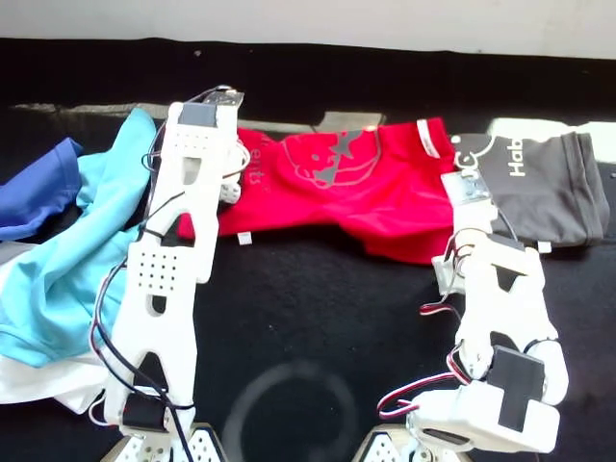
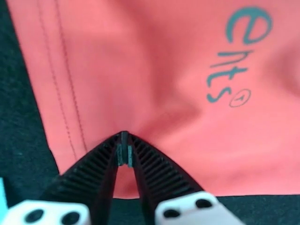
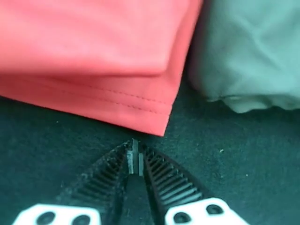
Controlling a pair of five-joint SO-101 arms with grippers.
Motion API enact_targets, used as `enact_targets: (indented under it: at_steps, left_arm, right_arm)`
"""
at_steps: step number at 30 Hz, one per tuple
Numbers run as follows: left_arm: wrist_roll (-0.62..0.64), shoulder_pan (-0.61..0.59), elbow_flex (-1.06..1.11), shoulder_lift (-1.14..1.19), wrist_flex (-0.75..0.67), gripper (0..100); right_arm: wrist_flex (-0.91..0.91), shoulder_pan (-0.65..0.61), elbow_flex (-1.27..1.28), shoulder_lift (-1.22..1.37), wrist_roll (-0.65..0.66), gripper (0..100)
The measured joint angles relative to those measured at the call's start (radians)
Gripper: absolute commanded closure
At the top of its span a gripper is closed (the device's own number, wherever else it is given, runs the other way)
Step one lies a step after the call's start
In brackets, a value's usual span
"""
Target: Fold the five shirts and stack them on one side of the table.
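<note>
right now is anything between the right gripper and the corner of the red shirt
Nothing visible. The right gripper, its jaws shut, sits over bare black table just short of the red shirt hem corner. The grey shirt lies beside that corner, not in the path.

Looks like a robotics lab or test bench. Told by 2 white arms, the left arm (image 1: 178, 241) and the right arm (image 1: 500, 308), standing side by side at the near edge of a counter (image 1: 318, 318) draped in black cloth. Bare plastic shells dotted with holes, motors open to view, loose black cables (image 1: 104, 337) and red-and-white wires (image 1: 419, 397) looping off the joints. Behind, a plain pale wall (image 1: 337, 19). Spread over the cloth, 5 shirts, among them a red shirt (image 1: 337, 192) and a grey shirt (image 1: 549, 188), some flat and some heaped at 1 end.
</note>
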Motion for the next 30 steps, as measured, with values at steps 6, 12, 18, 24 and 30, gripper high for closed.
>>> enact_targets:
  at_steps: [6,12,18,24,30]
  left_arm:
    - [0.003,-0.020,0.060,-0.026,0.000,99]
    - [0.040,-0.020,0.068,-0.037,0.000,99]
    - [0.055,0.020,0.092,-0.129,0.002,99]
    - [0.109,0.094,0.301,-0.362,0.000,99]
    - [0.118,0.086,0.618,-0.601,-0.091,99]
  right_arm:
    - [0.000,-0.041,-0.037,-0.066,-0.133,88.4]
    - [0.000,-0.169,-0.037,-0.074,-0.143,87.6]
    - [0.000,-0.249,-0.037,-0.074,-0.144,87.6]
    - [0.000,-0.270,-0.086,-0.074,-0.144,87.6]
    - [0.000,-0.273,-0.175,0.028,-0.144,87.6]
